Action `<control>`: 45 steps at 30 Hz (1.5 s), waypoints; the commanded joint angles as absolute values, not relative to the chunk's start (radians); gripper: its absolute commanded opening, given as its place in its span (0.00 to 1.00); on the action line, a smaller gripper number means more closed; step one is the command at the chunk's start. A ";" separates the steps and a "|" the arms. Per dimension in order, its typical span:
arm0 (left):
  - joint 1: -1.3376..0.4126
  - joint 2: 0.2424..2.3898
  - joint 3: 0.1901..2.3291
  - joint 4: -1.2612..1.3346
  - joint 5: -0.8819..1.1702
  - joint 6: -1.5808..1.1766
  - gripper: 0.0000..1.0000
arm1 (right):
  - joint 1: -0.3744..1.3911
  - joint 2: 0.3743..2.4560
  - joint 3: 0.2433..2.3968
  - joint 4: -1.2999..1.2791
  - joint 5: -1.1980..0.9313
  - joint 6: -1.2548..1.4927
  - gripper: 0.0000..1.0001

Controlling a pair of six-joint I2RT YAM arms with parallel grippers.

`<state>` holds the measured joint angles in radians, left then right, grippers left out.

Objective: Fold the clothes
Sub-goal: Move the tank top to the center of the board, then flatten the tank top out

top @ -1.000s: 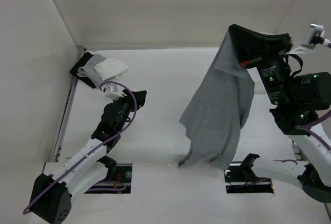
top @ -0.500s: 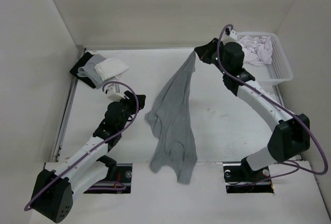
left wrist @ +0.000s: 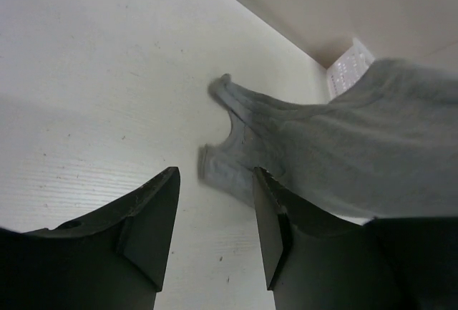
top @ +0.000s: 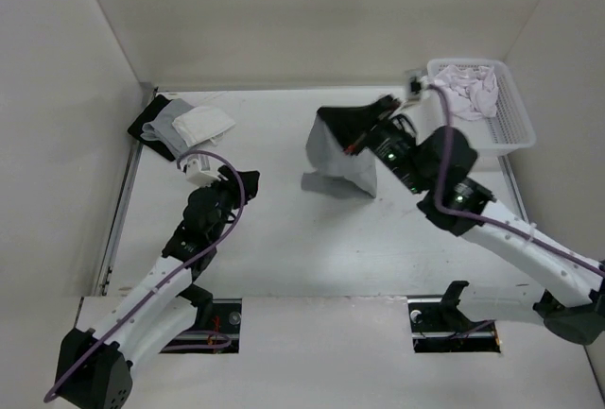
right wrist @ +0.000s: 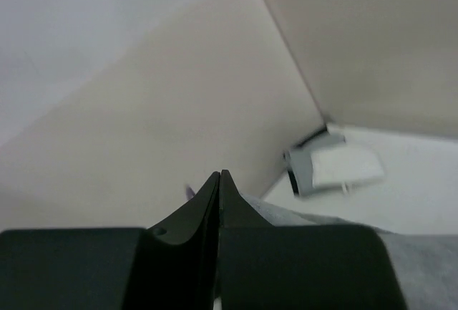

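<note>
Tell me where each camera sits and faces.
Top external: overhead at the near edge, looking down on the table; left arm, right arm show.
Left wrist: low over the table, facing the grey T-shirt; its open fingers show.
Right wrist: raised, facing the corner cloth pile; its shut fingers show.
Shared: T-shirt in all three.

My right gripper (right wrist: 220, 175) points toward the pale walls (right wrist: 143, 74), its two black fingers (right wrist: 195, 213) pressed tight together. The grey T-shirt (right wrist: 422, 267) spreads just beneath them. Beyond it, a small cloth pile (right wrist: 335, 167) lies in the far corner of the white table (right wrist: 422, 174).
</note>
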<state>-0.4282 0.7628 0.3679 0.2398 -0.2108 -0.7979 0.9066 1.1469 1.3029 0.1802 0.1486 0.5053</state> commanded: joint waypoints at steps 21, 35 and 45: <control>-0.503 0.830 0.334 -0.160 -0.183 -0.780 0.27 | 0.818 1.091 0.471 0.188 0.291 0.801 0.19; -0.883 1.063 0.434 -0.459 -0.252 -1.064 0.35 | 0.763 1.051 0.387 0.317 0.264 0.775 0.28; -0.949 1.121 0.465 -0.563 -0.350 -1.132 0.34 | 0.740 1.017 0.341 0.396 0.233 0.781 0.29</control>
